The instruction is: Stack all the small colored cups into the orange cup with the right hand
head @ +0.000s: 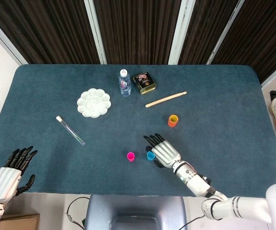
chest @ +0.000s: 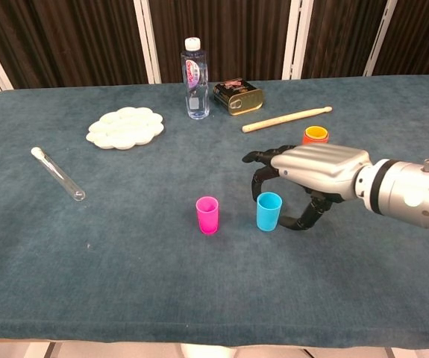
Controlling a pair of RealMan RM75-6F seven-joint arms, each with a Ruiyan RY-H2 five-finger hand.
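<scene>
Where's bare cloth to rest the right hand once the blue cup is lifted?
Bare cloth lies right of the orange cup and along the near edge in front of the pink cup. It is tight around the blue cup, where the right hand hovers, and at the far bottle and tin.

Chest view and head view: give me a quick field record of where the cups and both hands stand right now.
orange cup: small orange plastic cup upright, yellow inside
blue cup: small blue plastic cup upright on the cloth, not lifted
pink cup: small pink plastic cup upright, left of the blue cup, untouched
right hand: right hand arched over and beside the blue cup, fingers apart, no grip visible
left hand: left hand open at the table's near edge, holding nothing
stacked: blue and pink cups not yet in the orange cup
</scene>
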